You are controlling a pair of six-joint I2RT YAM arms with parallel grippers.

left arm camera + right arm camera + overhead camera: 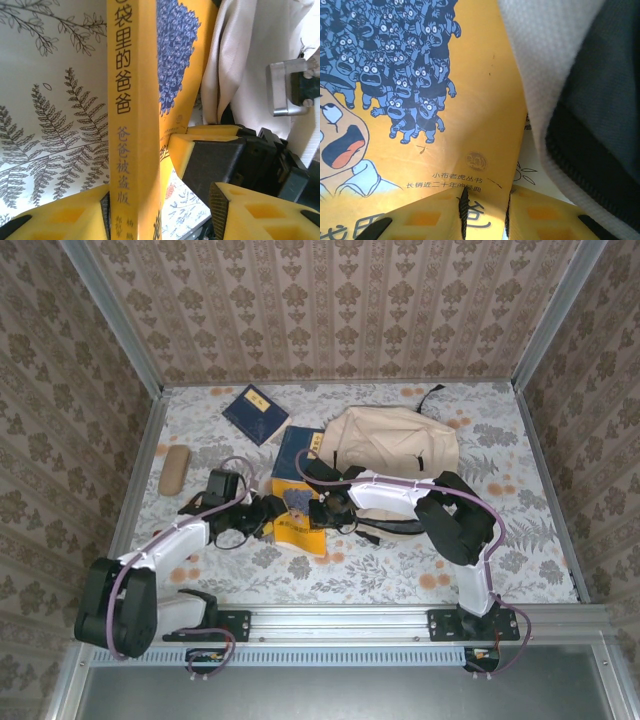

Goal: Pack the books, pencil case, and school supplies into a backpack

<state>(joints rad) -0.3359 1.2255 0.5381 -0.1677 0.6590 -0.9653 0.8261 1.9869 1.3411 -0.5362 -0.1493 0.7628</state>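
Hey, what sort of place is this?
Probably a staged robot test cell, not a real room: patterned wallpaper panels set in an aluminium frame, and two black-and-white robot arms bolted to a metal rail at a floral-print table's edge.

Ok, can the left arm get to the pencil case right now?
Probably yes. The pencil case lies alone on the table left of the left gripper, nothing between them. That gripper straddles the spine of a yellow book, though, and must back off first.

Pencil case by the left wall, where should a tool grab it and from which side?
Probably across its narrow middle, from straight above: the pencil case lies flat and alone on the table, long axis running near to far.
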